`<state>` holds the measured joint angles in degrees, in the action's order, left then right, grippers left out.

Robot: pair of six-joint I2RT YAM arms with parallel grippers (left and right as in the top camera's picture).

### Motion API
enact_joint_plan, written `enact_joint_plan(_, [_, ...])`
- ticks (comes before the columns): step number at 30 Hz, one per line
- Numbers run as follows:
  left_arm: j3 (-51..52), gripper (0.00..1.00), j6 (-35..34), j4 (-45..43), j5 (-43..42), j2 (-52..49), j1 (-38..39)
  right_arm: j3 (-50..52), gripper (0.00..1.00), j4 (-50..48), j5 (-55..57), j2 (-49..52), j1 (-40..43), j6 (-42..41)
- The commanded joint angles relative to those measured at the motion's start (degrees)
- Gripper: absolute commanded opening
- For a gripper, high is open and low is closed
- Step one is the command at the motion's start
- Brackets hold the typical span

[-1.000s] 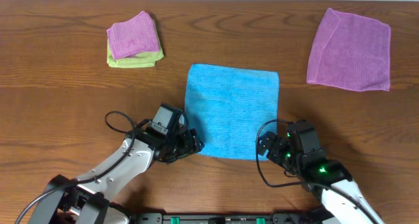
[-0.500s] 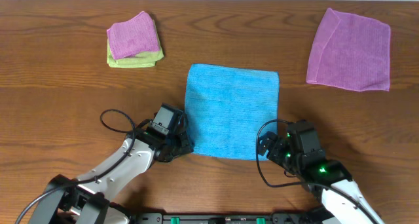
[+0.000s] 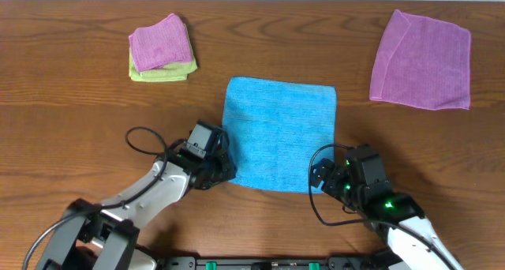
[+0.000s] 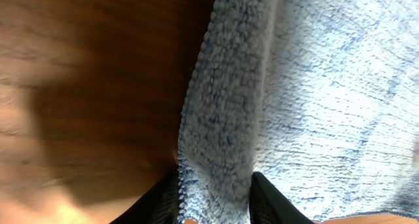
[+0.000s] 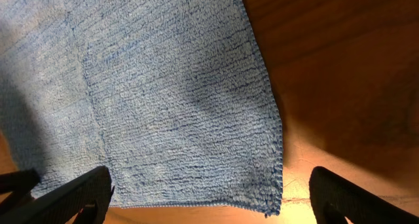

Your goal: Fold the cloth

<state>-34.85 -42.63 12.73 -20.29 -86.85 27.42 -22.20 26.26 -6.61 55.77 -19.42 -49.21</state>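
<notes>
The sky-blue cloth [image 3: 280,132] lies flat in the middle of the table. At its near-left corner my left gripper [image 3: 225,169] has its jaws part open around a raised ridge of the cloth's edge [image 4: 222,132], which is bunched between the two black fingers [image 4: 267,199]. My right gripper [image 3: 322,175] stands open at the near-right corner. In the right wrist view that corner of the cloth [image 5: 163,99] lies between the wide-apart fingers [image 5: 334,191], and neither touches it.
A larger purple cloth [image 3: 422,61] lies at the back right. A small folded purple cloth [image 3: 160,43] sits on a lime-green one [image 3: 162,74] at the back left. Black cables loop beside both arms near the front edge.
My left gripper has closed in on the cloth's near-left edge and now has a ridge of it between its fingers. The right gripper has stayed where it was, still open.
</notes>
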Motion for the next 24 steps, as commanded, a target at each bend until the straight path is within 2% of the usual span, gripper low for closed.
enact_joint_plan(1, [3.63, 0.34, 1.31, 1.6, 0.94, -4.76, 0.02, 0.02, 0.96, 0.04, 0.63, 0.09, -0.76, 0.2])
enact_joint_plan(9, [3.61, 0.29, 3.15, 4.61, -0.33, -4.76, 0.02, 0.02, 0.95, 0.07, 0.63, 0.09, -0.76, 0.2])
enact_joint_plan(17, [3.61, 0.33, 5.9, 12.15, -1.22, -4.76, 0.02, 0.02, 0.95, 0.09, 0.63, 0.09, -0.76, 0.2])
enact_joint_plan(24, [3.61, 0.33, 6.69, 13.64, -0.72, -4.74, 0.02, 0.02, 0.95, 0.07, 0.61, 0.09, -0.76, 0.17])
